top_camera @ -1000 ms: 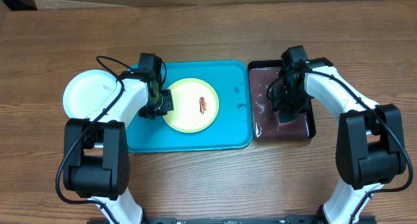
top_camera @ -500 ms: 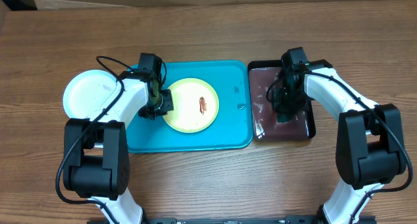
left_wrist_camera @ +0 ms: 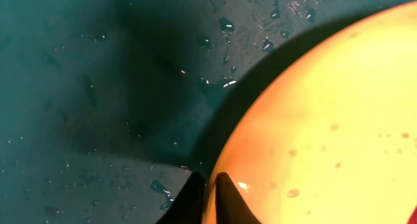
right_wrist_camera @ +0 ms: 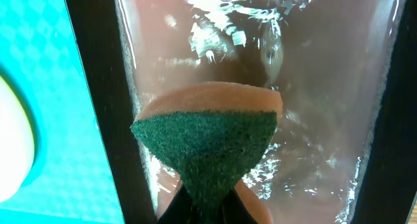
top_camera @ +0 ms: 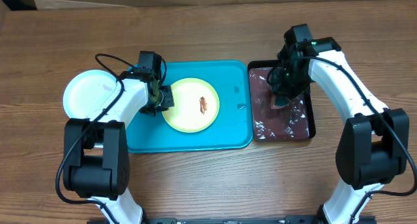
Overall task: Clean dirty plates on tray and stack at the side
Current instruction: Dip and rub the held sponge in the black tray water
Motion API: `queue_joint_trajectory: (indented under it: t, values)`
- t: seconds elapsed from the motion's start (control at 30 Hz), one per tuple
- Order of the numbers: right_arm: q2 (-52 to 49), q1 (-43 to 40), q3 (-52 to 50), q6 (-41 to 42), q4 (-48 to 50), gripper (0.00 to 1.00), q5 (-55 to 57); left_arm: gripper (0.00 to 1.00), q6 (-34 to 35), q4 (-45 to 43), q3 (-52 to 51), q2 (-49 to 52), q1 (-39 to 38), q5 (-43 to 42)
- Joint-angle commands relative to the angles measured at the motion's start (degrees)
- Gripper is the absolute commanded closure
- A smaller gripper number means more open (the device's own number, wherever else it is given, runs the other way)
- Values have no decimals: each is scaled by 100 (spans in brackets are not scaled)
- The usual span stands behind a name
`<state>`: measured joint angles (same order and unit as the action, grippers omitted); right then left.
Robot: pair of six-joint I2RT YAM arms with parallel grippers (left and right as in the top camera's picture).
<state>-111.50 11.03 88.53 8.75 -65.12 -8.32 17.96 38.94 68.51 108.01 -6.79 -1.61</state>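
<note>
A yellow-green plate with a reddish-brown smear lies on the turquoise tray. My left gripper is shut on the plate's left rim. In the left wrist view the rim sits between the dark fingertips of that gripper, with the plate at the right and the wet tray at the left. A white plate rests on the table left of the tray. My right gripper is shut on a green-faced orange sponge, held over the black tray.
The narrow black tray of brownish foamy liquid stands against the turquoise tray's right side. Bare wooden table surrounds both trays.
My right gripper closed on the sponge in the black tray, then rose and shifted toward the tray's far end with it. The left gripper and the yellow-green plate stayed put.
</note>
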Motion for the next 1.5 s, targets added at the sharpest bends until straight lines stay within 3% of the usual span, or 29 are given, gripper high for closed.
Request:
queue_joint_trajectory:
  t: [0.0,0.17,0.3,0.33,0.37,0.4,0.6,0.87,1.07,1.17,1.23,1.3,1.47]
  values:
    - [125,11,90,-24,-83,96,-55,96,101,-2,-50,63,-33,7]
    - [125,11,92,-26,-37,96,-33,95,352,232,-50,63,-33,-319]
    - [125,11,92,-26,-15,96,-31,76,348,68,-50,63,-26,-363]
    - [125,11,92,-26,-15,96,-13,76,348,11,-48,63,-20,-356]
    - [125,11,92,-26,-17,96,20,90,350,-33,-48,63,-15,-361]
    - [125,11,92,-26,-20,96,79,96,354,-48,-48,63,-15,-382]
    - [125,26,79,-26,-83,96,243,96,352,160,-48,63,-33,-837]
    - [114,66,-127,-24,35,96,284,95,352,153,-48,63,-31,-852]
    - [114,63,-815,-26,647,96,363,90,354,120,-48,63,-33,-855]
    - [120,63,-822,-26,675,96,457,82,352,37,-48,63,-26,-852]
    - [142,63,-636,-26,575,96,457,85,354,-2,-48,63,-26,-852]
    - [162,63,-291,-26,363,96,459,96,356,-2,-48,63,-26,-855]
    - [168,87,444,-26,-236,96,437,96,485,181,-50,63,-42,-907]
